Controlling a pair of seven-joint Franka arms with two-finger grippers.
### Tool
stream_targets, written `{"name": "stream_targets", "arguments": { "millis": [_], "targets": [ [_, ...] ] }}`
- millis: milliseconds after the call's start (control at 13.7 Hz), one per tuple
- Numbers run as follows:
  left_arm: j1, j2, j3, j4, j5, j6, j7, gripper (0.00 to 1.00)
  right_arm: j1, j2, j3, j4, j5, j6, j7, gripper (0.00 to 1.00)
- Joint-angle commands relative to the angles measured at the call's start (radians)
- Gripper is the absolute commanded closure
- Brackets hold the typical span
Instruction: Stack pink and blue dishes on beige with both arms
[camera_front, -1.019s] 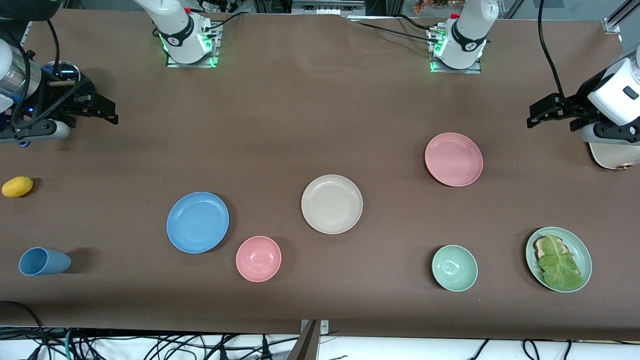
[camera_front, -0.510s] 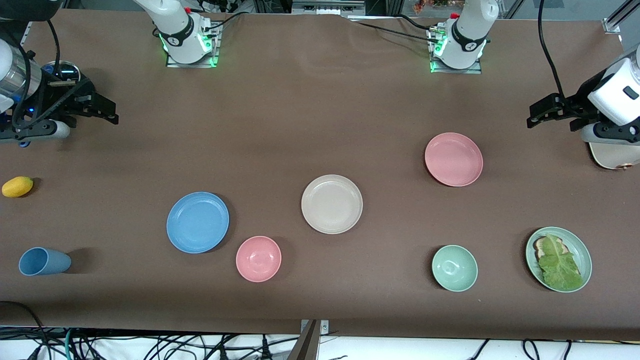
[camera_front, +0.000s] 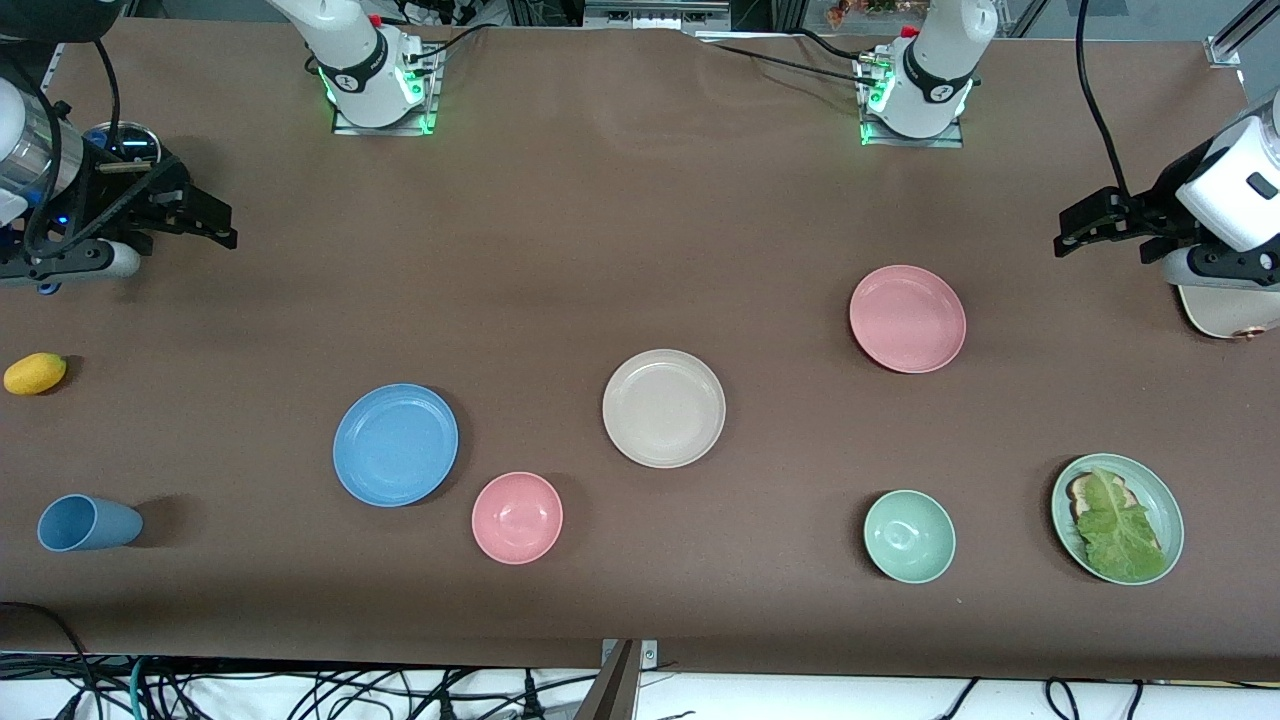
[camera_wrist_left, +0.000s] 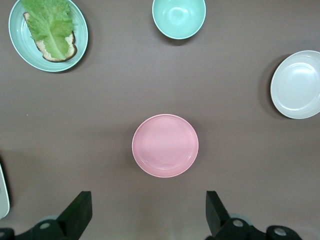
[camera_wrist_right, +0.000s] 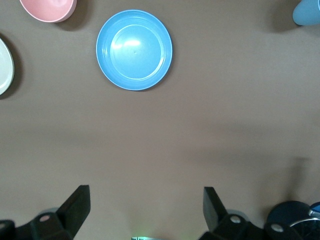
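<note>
White object (camera_front: 1228, 315) half hidden under left tool (camera_front: 1075, 228) (spread).

We see 3 flat round plates, same size, all upright & empty, well apart. Beige plate (camera_front: 664, 408) mid-table. Blue plate (camera_front: 395, 445) twd right arm's end, a bit nearer front cam. Pink plate (camera_front: 907, 319) twd left arm's end, farther from cam. Nothing stacked yet.

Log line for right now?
stage: not started | left gripper: open, waiting | right gripper: open, waiting | pink plate, blue plate, beige plate: apart
</note>
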Motion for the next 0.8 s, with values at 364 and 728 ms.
{"name": "stream_targets", "arguments": {
  "millis": [364,728],
  "targets": [
    [-0.001,0.018,0.004,0.010,0.024,0.003,0.001,0.00,-0.011,0.006,0.006,0.019,0.013,-0.007,-0.013,0.00],
    [-0.004,0.109,0.005,0.011,0.026,0.005,-0.005,0.00,-0.011,0.006,0.006,0.019,0.016,-0.009,-0.013,0.00]
  ]
}}
